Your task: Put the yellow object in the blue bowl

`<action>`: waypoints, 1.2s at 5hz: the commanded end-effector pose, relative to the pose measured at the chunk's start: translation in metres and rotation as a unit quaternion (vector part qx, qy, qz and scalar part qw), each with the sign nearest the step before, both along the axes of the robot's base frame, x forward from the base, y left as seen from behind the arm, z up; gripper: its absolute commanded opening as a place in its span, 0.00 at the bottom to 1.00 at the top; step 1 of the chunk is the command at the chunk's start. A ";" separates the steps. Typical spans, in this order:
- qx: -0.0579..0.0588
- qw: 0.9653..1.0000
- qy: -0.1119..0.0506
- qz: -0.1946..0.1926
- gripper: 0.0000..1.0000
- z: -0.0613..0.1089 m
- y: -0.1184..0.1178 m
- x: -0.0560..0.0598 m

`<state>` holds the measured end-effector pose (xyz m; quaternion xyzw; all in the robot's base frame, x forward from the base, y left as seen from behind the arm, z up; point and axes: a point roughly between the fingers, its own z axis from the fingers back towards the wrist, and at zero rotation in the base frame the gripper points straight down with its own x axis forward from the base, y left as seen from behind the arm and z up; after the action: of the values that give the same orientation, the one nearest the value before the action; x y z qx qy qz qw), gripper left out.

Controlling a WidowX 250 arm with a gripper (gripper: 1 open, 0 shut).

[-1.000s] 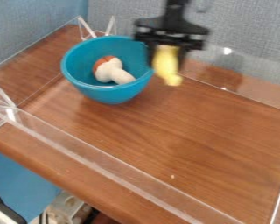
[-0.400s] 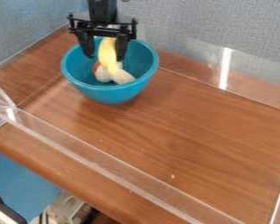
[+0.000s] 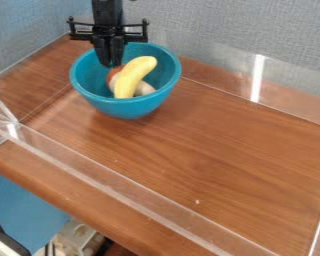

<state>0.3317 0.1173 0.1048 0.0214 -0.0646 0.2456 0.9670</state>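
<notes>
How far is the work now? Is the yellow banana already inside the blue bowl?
Done: the yellow banana lies inside the blue bowl, on top of the mushroom toy. In hand: nothing; the end effector is shut and empty above the bowl's far rim. Left: probably only moving the arm away.

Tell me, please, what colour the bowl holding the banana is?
The bowl is glossy bright blue, tending to teal; the one camera view shows it clearly.
</notes>
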 end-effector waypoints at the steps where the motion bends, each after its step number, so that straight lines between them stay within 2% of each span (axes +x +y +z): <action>1: 0.002 0.999 -0.038 0.011 0.00 0.020 -0.004 0.009; 2: -0.003 0.999 -0.039 0.007 1.00 0.024 -0.008 0.015; 3: -0.008 0.999 -0.041 0.004 0.00 0.028 -0.012 0.020; 4: -0.012 0.999 -0.041 -0.005 1.00 0.027 -0.012 0.022; 6: -0.017 0.999 -0.044 -0.026 1.00 0.028 -0.012 0.024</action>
<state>0.3486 0.1030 0.1090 -0.0103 -0.0670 0.2239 0.9722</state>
